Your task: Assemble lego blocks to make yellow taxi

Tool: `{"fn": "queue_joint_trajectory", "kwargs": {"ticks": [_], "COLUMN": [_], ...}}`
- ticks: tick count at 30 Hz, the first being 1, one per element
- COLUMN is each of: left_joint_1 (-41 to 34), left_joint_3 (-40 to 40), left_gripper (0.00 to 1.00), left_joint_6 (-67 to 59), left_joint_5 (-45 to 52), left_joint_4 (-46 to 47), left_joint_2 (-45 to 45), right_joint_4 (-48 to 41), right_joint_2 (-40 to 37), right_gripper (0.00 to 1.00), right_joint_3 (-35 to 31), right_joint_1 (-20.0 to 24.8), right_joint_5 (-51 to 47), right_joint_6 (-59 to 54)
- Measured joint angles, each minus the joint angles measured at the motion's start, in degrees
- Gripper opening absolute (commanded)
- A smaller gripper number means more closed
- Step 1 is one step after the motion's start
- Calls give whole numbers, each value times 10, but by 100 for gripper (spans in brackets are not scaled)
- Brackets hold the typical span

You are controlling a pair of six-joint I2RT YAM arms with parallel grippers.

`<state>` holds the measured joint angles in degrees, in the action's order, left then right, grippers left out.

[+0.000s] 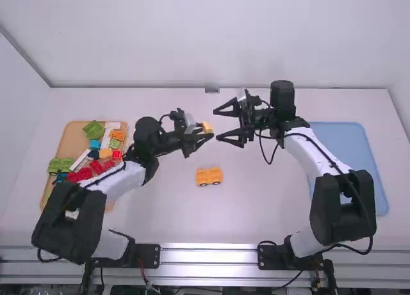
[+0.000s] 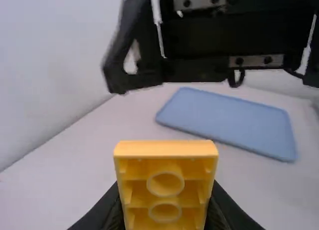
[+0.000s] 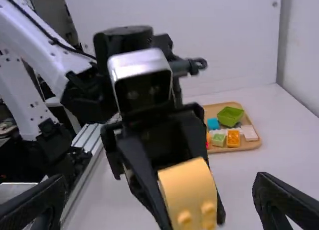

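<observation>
Both arms are built of white links (image 1: pixel 312 155) joined by bulky black joints (image 1: pixel 328 212), and a black cable (image 1: pixel 331 160) is run along the right arm. The left end effector (image 1: pixel 206 136) and the right end effector (image 1: pixel 216 124) are finished in black, the latter's fingers (image 2: pixel 118 76) pierced by angular openings. Its body is fitted with silvery strips (image 2: pixel 198 1) and dark screws. The left wrist is topped by a silvery, round-cornered housing (image 3: pixel 137 65).

The white table (image 1: pixel 262 205) holds a tan tray (image 1: pixel 72 136), yellow wheeled piece (image 1: pixel 209 175), blue tray (image 1: pixel 344 143)
</observation>
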<state>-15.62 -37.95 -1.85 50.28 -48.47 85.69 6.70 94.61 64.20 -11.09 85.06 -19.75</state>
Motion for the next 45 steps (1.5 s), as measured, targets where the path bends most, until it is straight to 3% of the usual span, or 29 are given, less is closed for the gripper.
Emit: {"fn": "queue_joint_trajectory", "kwargs": {"ticks": [9, 19, 22, 25, 32, 37, 39, 42, 45], "left_joint_1": [0, 0, 0, 0, 0, 0, 0, 0, 0], "left_joint_3": [-7, -20, -20, -20, -20, -20, -20, -20, -20], "left_gripper": [2, 2, 2, 2, 2, 2, 2, 11, 28], "left_joint_6": [35, 36, 36, 36, 39, 43, 45, 47, 46], "left_joint_5": [102, 175, 182, 183, 179, 165, 164, 157, 151], "left_joint_4": [-37, -87, -86, -86, -85, -84, -84, -84, -86], "left_joint_2": [50, 50, 50, 50, 50, 50, 50, 50, 50], "right_joint_4": [-13, -13, -11, -9, -7, -5, -4, 2, 14], "right_joint_2": [0, 0, 0, 0, 0, 0, 0, 0, 0], "right_gripper": [100, 86, 79, 64, 46, 24, 21, 17, 15], "right_joint_3": [-23, -27, -27, -27, -27, -27, -27, -27, -27], "right_joint_1": [-21, -22, -25, -35, -48, -45, -45, -45, -44], "right_joint_5": [-13, -28, -29, -30, -26, -17, -18, -21, -24], "right_joint_6": [-47, -53, -54, -59, -62, -66, -67, -67, -64]}}
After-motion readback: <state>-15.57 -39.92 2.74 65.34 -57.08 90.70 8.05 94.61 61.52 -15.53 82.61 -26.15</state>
